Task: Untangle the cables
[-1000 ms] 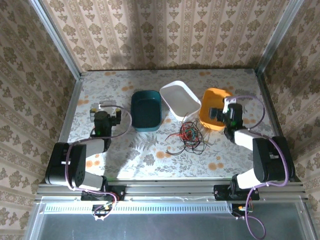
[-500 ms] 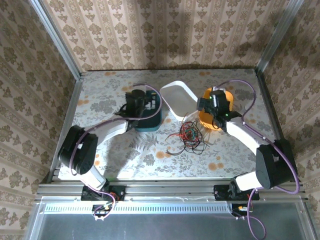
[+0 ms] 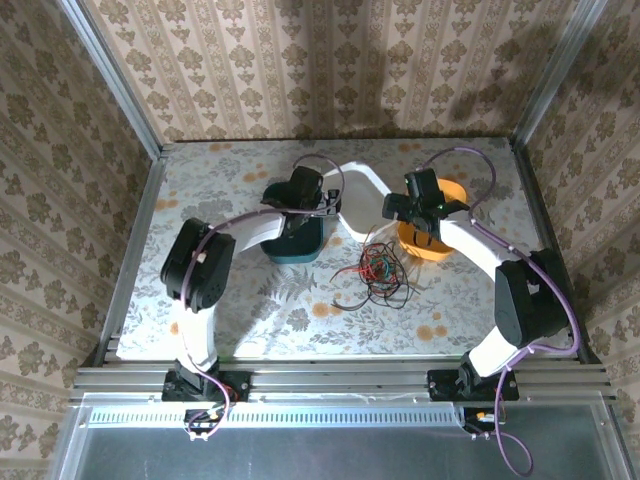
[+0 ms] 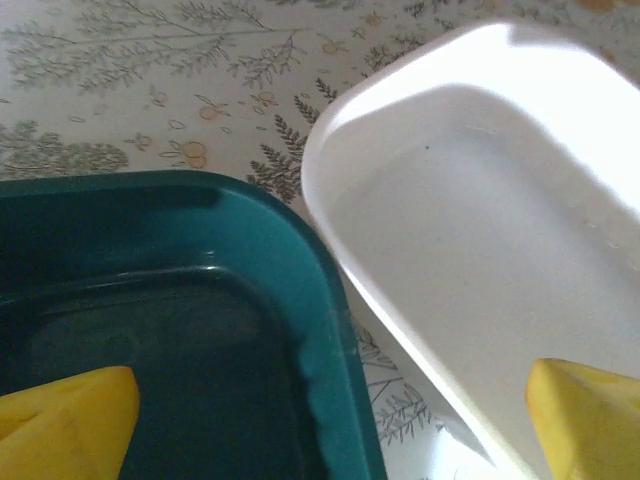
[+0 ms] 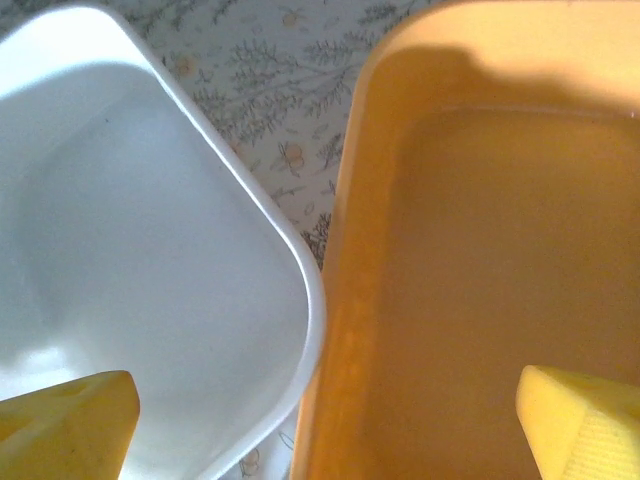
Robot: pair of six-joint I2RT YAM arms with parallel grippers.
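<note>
The cables [image 3: 378, 268] lie tangled on the surface [image 3: 230, 190], just in front of the tubs. The left gripper [image 4: 328, 420] hangs wide open and empty, straddling the teal tub [image 4: 310, 290] and white tub [image 4: 480, 250]. The right gripper [image 5: 325, 430], equally open and empty, straddles the white and orange tub [image 5: 500, 250].

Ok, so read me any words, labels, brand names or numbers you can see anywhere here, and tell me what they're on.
None can be read.
The teal tub, white tub and orange tub show plain surfaces, no label or print.
The tablecloth and wallpaper carry only floral patterns.
The cables are too thin to show any marking.
</note>
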